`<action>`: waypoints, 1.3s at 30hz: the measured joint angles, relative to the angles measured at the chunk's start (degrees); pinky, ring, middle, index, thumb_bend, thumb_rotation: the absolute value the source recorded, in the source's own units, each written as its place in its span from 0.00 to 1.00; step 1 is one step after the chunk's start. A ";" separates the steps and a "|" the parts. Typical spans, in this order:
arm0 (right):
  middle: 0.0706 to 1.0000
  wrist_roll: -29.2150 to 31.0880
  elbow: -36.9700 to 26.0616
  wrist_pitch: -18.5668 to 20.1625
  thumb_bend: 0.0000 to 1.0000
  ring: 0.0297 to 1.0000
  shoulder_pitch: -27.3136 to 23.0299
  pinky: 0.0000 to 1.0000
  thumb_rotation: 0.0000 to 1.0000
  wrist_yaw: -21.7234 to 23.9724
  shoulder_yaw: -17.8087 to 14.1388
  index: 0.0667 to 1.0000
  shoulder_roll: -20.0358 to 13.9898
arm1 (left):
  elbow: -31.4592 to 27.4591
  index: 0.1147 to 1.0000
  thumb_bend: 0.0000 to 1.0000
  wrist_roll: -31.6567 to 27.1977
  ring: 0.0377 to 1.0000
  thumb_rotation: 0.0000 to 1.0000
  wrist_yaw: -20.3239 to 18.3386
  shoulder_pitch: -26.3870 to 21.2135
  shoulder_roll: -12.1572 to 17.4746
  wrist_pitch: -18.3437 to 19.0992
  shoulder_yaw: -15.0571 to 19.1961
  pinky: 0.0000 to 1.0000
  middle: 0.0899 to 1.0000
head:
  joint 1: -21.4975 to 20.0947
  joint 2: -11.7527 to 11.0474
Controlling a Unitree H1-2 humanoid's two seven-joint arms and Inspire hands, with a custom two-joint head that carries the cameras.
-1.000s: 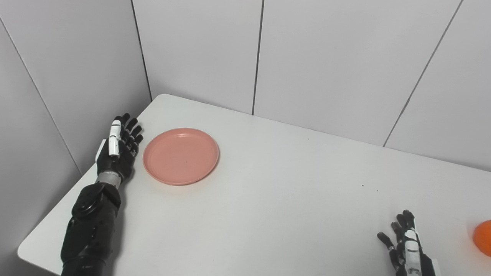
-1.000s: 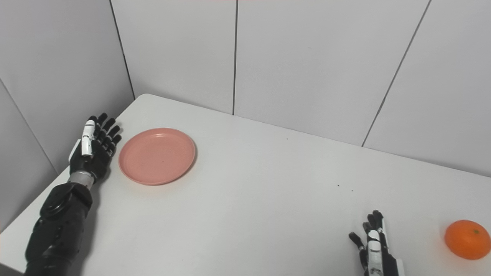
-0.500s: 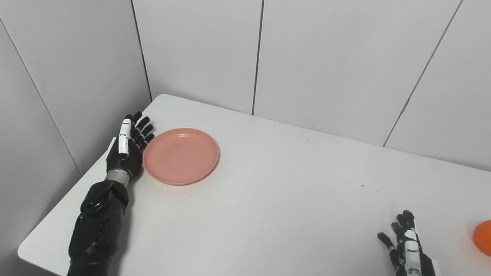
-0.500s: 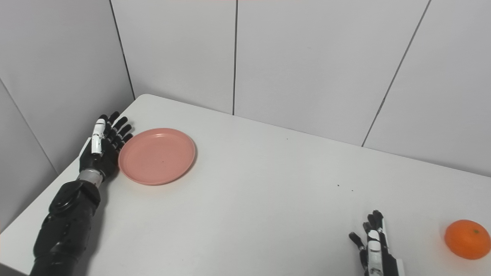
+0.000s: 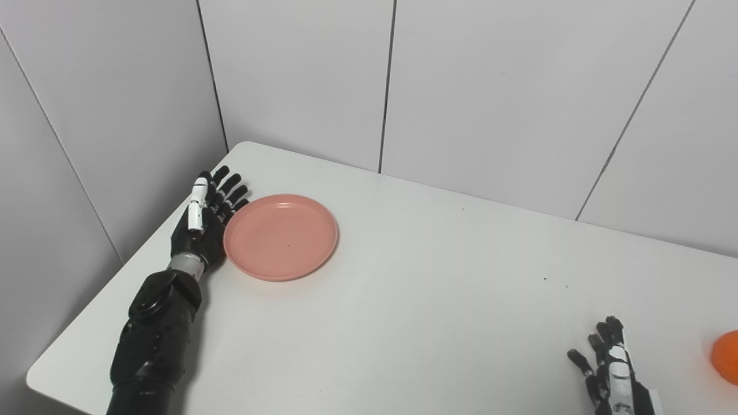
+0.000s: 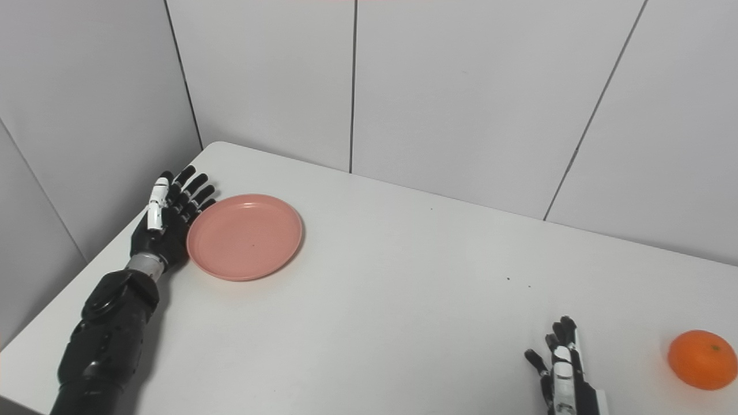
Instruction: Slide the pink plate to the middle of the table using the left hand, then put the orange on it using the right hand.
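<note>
Here, left hand flat, fingers spread, against plate rim | right hand idle, unclenched | risk I judged: off-centre push spins plate.

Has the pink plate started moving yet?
Yes. The pink plate has slid slightly right, away from the table left edge, pushed by the left robot hand.

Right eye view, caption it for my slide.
Left robot hand pushes pink plate; right robot hand waits beside orange.
</note>
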 measured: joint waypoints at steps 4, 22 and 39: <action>1.00 -0.11 -0.01 0.00 0.31 1.00 0.00 1.00 1.00 -0.11 -0.01 1.00 0.04 | -0.98 0.91 0.41 -0.01 0.92 1.00 0.13 -0.04 -0.80 0.79 -0.45 0.93 0.92 | -0.09 0.17; 1.00 -0.93 -0.33 0.09 0.32 1.00 0.19 1.00 1.00 -0.16 0.26 1.00 0.21 | -5.70 0.86 0.38 1.32 0.89 1.00 2.22 0.00 -3.19 5.72 -3.31 0.88 0.89 | -0.88 1.05; 1.00 -2.12 -0.94 0.21 0.32 0.99 0.62 1.00 1.00 -0.40 0.48 1.00 0.85 | -7.89 0.88 0.38 1.29 0.90 1.00 2.56 0.00 -5.35 7.66 -5.48 0.92 0.90 | -2.02 1.93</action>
